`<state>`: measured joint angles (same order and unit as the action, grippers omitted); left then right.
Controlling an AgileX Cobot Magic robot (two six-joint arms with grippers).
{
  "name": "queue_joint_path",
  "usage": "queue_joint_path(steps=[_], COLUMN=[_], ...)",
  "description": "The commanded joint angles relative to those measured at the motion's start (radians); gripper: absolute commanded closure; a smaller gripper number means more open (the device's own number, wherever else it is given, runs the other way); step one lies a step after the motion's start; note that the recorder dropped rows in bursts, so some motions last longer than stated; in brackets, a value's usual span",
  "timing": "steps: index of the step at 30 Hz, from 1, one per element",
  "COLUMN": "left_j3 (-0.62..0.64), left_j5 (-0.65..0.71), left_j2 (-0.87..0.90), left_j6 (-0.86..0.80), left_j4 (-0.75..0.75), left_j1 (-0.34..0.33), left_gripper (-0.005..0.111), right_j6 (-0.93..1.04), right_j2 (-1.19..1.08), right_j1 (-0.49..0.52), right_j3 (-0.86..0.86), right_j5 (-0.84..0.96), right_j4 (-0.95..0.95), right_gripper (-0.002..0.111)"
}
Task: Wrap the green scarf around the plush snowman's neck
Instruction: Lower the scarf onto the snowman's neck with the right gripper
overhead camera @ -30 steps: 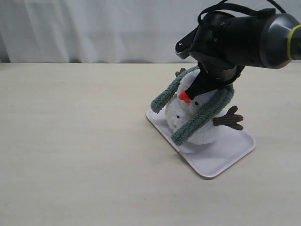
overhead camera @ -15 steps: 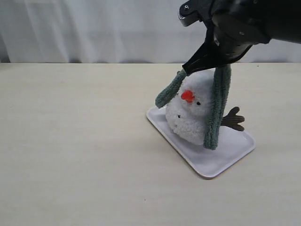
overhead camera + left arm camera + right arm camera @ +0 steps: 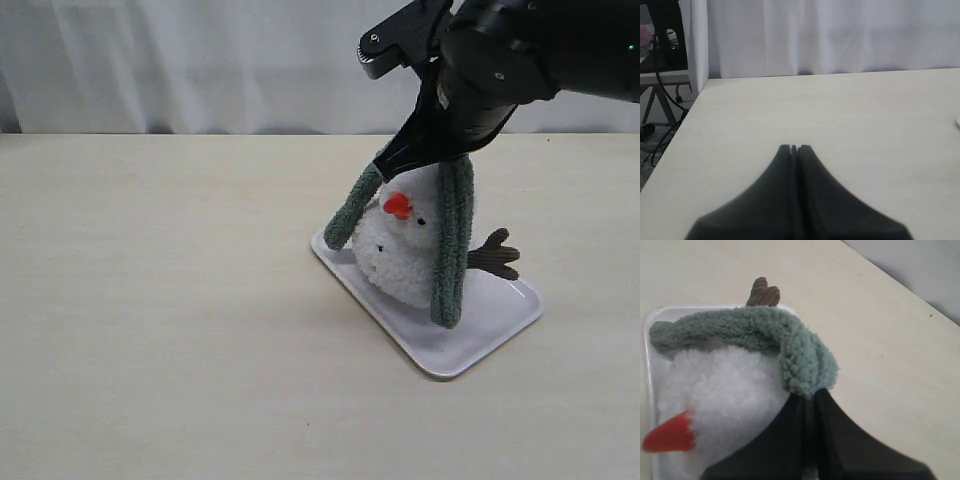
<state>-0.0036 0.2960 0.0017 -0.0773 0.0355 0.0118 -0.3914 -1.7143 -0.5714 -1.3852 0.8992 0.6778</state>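
Gripper of right arm (image 3: pixel 808 399) tight on green scarf (image 3: pixel 765 327) over plush snowman (image 3: pixel 722 390).

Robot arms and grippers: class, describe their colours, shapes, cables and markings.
The right arm is bulky, rounded, glossy black. The right gripper and left gripper each have two matte black fingers tapering to narrow tips. Small markings show on the right arm.

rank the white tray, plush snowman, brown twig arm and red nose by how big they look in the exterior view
1. white tray, though the snowman hides part of it
2. plush snowman
3. brown twig arm
4. red nose
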Motion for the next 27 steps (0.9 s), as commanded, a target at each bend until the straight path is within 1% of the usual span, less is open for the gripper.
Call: queue_joint_path(steps=[1, 4, 10, 15, 19, 22, 26, 27], left_j3=[0.004, 0.004, 0.004, 0.004, 0.004, 0.004, 0.004, 0.004], left_j5=[-0.011, -0.011, -0.011, -0.011, -0.011, -0.011, -0.011, -0.011], left_j2=[-0.002, -0.002, -0.002, -0.002, -0.002, -0.002, -0.002, -0.002], left_j6=[0.002, 0.002, 0.002, 0.002, 0.002, 0.002, 0.002, 0.002], left_j4=[0.002, 0.002, 0.002, 0.002, 0.002, 0.004, 0.004, 0.004], left_j1=[-0.005, -0.005, -0.005, -0.005, -0.005, -0.005, -0.005, -0.005], left_gripper=[0.107, 0.107, 0.107, 0.107, 0.107, 0.107, 0.107, 0.107], right_j6=[-0.039, -0.044, -0.049, -0.058, -0.073, -0.073, -0.073, -0.073], right_j2=[-0.025, -0.041, -0.05, -0.056, -0.056, -0.056, -0.056, -0.056], right_j1=[0.001, 0.004, 0.027, 0.029, 0.038, 0.038, 0.038, 0.038], right_j3=[0.003, 0.003, 0.003, 0.003, 0.003, 0.003, 0.003, 0.003], right_j5=[0.054, 0.097, 0.121, 0.102, 0.069, 0.067, 0.086, 0.103], right_j4=[0.086, 0.118, 0.123, 0.123, 0.077, 0.077, 0.077, 0.077], right_gripper=[0.104, 0.104, 0.104, 0.104, 0.102, 0.094, 0.075, 0.069])
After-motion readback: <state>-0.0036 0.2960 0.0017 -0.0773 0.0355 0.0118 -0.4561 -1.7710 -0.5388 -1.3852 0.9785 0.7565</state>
